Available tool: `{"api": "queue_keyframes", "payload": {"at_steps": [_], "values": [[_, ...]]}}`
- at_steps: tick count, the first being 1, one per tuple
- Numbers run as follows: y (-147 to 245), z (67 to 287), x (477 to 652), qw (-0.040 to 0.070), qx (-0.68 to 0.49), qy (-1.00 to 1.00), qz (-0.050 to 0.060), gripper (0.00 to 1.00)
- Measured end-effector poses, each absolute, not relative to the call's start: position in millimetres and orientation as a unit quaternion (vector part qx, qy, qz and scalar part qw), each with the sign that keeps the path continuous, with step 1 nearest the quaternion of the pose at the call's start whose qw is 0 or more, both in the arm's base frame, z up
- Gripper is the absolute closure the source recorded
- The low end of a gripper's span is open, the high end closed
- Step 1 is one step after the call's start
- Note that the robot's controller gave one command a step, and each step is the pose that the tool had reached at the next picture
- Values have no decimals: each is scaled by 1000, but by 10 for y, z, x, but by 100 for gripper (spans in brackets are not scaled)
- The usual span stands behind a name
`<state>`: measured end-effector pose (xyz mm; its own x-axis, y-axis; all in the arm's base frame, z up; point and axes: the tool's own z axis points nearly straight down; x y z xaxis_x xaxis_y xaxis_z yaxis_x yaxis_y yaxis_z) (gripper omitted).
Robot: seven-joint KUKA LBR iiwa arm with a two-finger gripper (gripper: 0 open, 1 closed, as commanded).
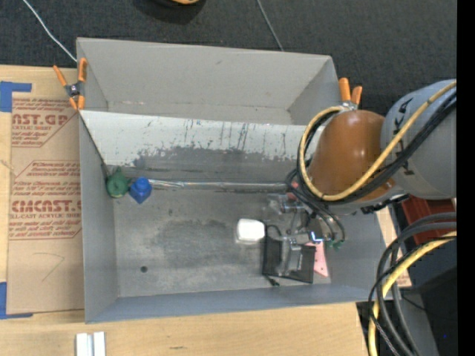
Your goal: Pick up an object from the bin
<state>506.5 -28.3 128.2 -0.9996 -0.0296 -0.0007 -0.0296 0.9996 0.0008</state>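
Note:
My gripper (291, 259) is low in the bin's front right part, close to the floor. A white rounded block (250, 231) lies just to its left, near it but apart from it. A small pink flat piece (320, 261) shows against the gripper's right side, partly hidden by it. Whether anything is inside the gripper is hidden from this angle.
A green lump (116, 185) and a blue lump (139, 190) sit side by side against the bin's left wall, far from the gripper. The arm with its orange cover and cables hangs over the bin's right side.

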Motion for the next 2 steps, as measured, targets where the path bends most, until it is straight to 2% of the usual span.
{"api": "queue_keyframes", "payload": {"at_steps": [1,2], "values": [[-383,957,5120,-2,110,994,1,0],[-423,697,5029,0,66,998,1,100]]}}
